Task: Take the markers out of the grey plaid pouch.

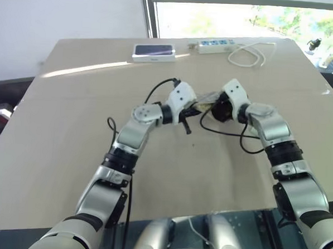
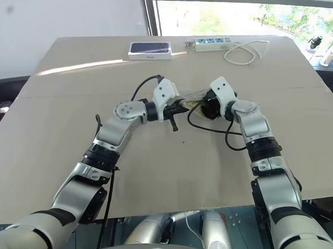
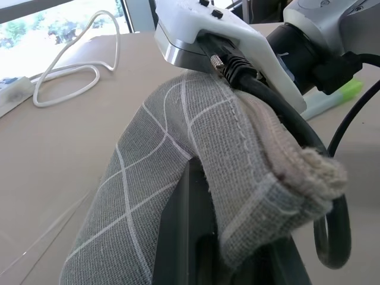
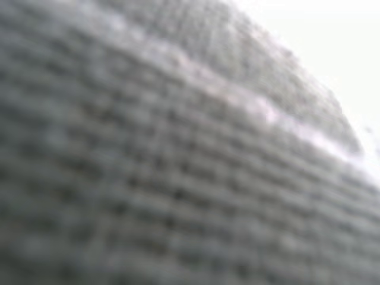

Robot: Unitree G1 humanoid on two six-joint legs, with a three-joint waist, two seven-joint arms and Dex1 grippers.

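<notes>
The grey plaid pouch hangs above the middle of the table between my two hands; it also shows as a small grey strip. My left gripper is shut on one end of it, and the fabric folds over its finger with the tan lining at the edge. My right gripper is pressed up against the other end, and the pouch weave sits right against its camera. A pale lime-green marker shows beyond the right wrist, low by the tabletop. I cannot tell whether it touches the pouch.
A white-edged box with a dark top lies at the far side of the table. A white power strip lies beside it with its coiled white cord. Black cables loop under both wrists.
</notes>
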